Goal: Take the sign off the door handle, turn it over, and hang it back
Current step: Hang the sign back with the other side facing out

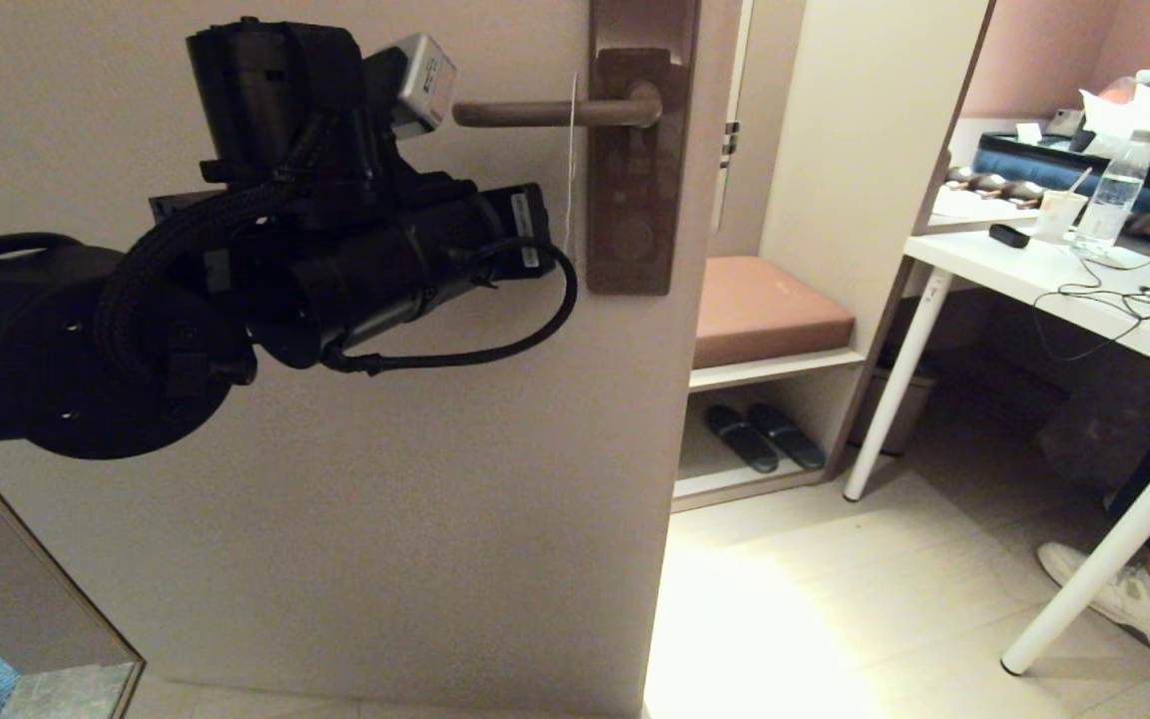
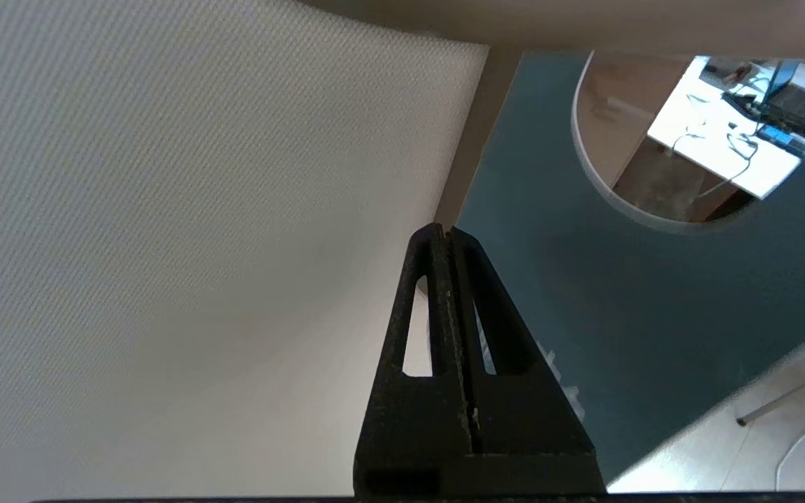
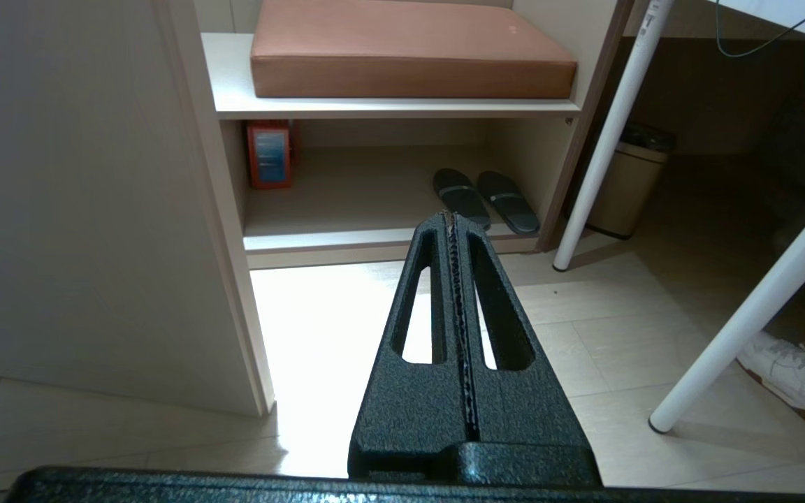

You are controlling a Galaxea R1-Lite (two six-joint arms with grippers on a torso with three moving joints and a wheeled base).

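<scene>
A: In the head view, what is nearest to the camera?

B: The left arm (image 1: 236,270), black, with its cables. It reaches toward the door (image 1: 385,499) and covers part of it. The left pincer itself is hidden behind the arm's own body there.

A: And the sign?

B: The sign (image 1: 572,165) hangs on the door handle (image 1: 555,112), but it is seen from the edge, only a thin pale line, so no face can be read. One handle, one backplate (image 1: 635,170). At the right stands one white tabletop (image 1: 1064,290) with a bottle (image 1: 1114,200) and a cup (image 1: 1059,215); further things on it are hard to make out. One cushion (image 1: 765,310) lies on a shelf, two slippers (image 1: 765,436) below it. A person's shoe (image 1: 1124,594) is partly hidden by a table leg.

A: The left wrist view?

B: The left pincer (image 2: 444,234) is nearest, its two fingers pressed together with nothing between them. Its tip is just beside the edge of the sign (image 2: 654,293), grey-blue face toward the camera; whether they touch I cannot tell. The oval hole shows the room behind. White letters are mostly hidden behind the fingers.

A: The right wrist view?

B: The right pincer (image 3: 451,220) is closed too, empty, pointing toward the shelf. The two slippers (image 3: 486,200) and the one cushion (image 3: 409,49) show there again, plus one small red object (image 3: 270,154) I cannot identify.
</scene>
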